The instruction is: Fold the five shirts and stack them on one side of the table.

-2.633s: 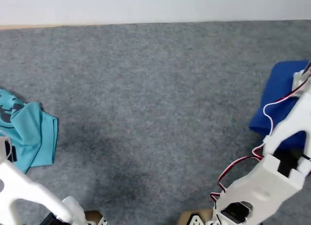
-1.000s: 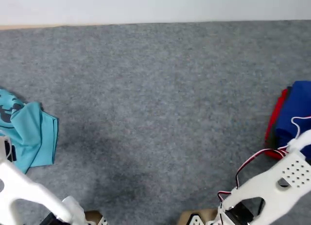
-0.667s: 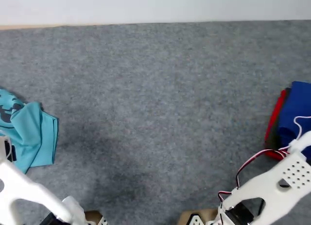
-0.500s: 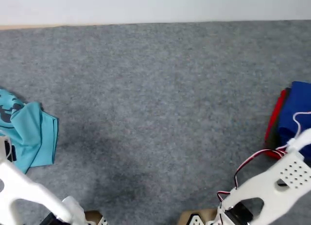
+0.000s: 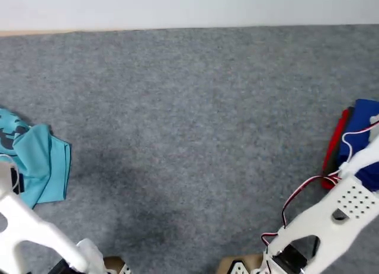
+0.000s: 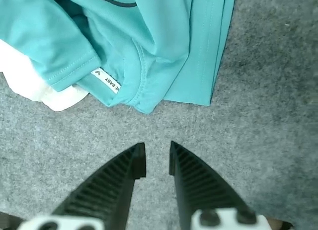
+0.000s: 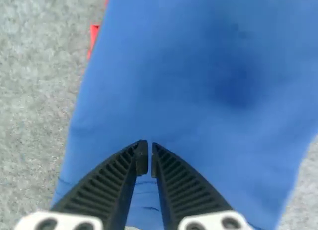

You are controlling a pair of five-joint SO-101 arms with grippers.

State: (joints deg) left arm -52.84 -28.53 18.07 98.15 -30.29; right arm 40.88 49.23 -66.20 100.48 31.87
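The grey felt bench (image 5: 195, 96) carried clothes at both side edges. At its left edge lay a crumpled teal shirt (image 5: 41, 161) with a dark graphic on the part nearest the edge. The left arm (image 5: 26, 226) rose from the near left corner, close beside that shirt. In the left wrist view the left fingers (image 6: 119, 178) stood a little spread with a narrow gap between the tips. They held nothing and pointed at bare felt just short of the teal shirt's hem, not touching it. A small white label (image 6: 106, 81) was sewn into a seam of that shirt; it bore a tiny dark mark and a line of dark print, too small to make out with any certainty. A piece of white cloth (image 6: 30, 88) stuck out from under the teal fabric beside the label. At the right edge a folded blue shirt (image 5: 362, 129) lay on top of a red shirt (image 5: 332, 147), whose edge showed as a thin strip along the side towards the middle of the bench. The right arm (image 5: 334, 218) reached from the near right corner towards this pile. In the right wrist view the right fingers (image 7: 119, 175) were pressed almost together, only a hairline between their tips, directly over the smooth blue cloth. Whether they pinched any cloth could not be told.
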